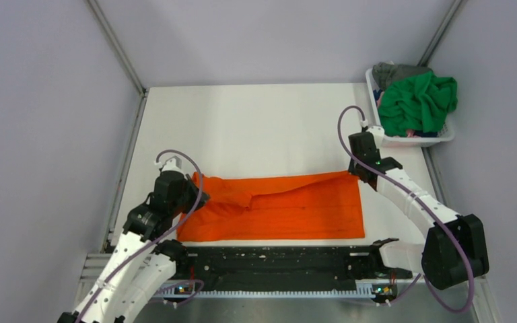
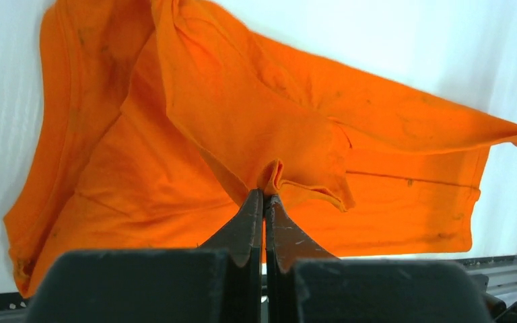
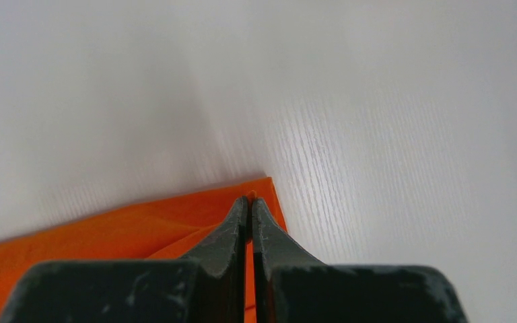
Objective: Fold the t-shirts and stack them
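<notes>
Cloth sits pinched in both grips. My left fingers [image 2: 258, 203] are closed on a raised fold of the orange t-shirt [image 1: 276, 210], and my right fingers [image 3: 242, 210] on its far right corner, likely to carry that edge over for a fold. The shirt lies on the worktop [image 1: 256, 128] near me. A green t-shirt [image 1: 419, 101] and a grey t-shirt [image 1: 394, 70] fill the basket [image 1: 414, 140]. I can read no label or writing.

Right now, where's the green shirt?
In the top view, the green shirt lies heaped in the white basket at the table's far right corner.
</notes>
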Controlling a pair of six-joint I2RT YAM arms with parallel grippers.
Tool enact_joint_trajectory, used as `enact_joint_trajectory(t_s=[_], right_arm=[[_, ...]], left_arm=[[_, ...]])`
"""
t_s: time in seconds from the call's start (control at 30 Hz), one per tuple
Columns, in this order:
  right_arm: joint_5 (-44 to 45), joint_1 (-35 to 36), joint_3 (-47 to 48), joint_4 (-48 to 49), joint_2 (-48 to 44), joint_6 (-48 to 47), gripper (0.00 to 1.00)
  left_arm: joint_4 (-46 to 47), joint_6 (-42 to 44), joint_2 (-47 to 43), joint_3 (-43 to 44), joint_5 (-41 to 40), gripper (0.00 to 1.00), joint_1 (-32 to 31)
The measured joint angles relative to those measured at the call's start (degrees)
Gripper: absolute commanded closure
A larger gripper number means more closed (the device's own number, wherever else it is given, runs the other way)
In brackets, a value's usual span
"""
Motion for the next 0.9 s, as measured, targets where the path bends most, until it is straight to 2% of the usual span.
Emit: enact_joint_trajectory(t_s=[0.27, 0.47, 0.57, 0.67, 0.7, 0.77, 0.8, 0.83, 0.87, 0.9], right_arm=[[0.0, 0.0, -1.8, 1.2, 0.0, 0.3, 1.0], [-0.1, 0.0, -3.9, 2.4, 0.0, 1.1, 0.96], [-0.1, 0.0, -5.0, 2.6, 0.0, 1.6, 0.92], [-0.1, 0.0, -6.0, 2.4, -0.3, 2.4, 0.78], [0.0, 0.0, -6.3, 2.2, -0.6, 2.8, 0.66], [0.0, 0.0, -6.5, 1.6, -1.5, 3.8, 0.46], [0.0, 0.0, -6.5, 0.9, -2.1, 4.1, 0.39], [0.1, 0.0, -6.5, 0.2, -3.0, 4.6, 0.31], [0.3, 0.0, -6.5, -0.6, -3.7, 5.4, 0.23], [0.6, 0.0, -6.6, -1.3, -4.5, 6.0, 0.14]], left_arm=[[-2.9, -5.0, -5.3, -7.5, 3.9, 1.0, 0.0], [-5.2, -8.9, -10.3, -11.9, 7.2, 0.99, 0.0], [-6.9, -10.8, -13.7, -14.1, 9.0, 0.87, 0.0], [-10.4, -12.2, -16.2, -14.6, 9.2, 0.71, 0.0], [-11.3, -12.5, -16.8, -14.5, 9.2, 0.58, 0.0], [-13.7, -13.1, -17.6, -14.0, 8.9, 0.4, 0.0], [-14.6, -12.9, -17.6, -13.4, 8.7, 0.28, 0.0], [-15.5, -13.1, -17.6, -12.6, 8.6, 0.12, 0.0], [-15.9, -13.1, -17.6, -11.6, 8.4, 0.03, 0.0], [-16.1, -12.9, -17.4, -10.4, 8.1, 0.01, 0.0]])
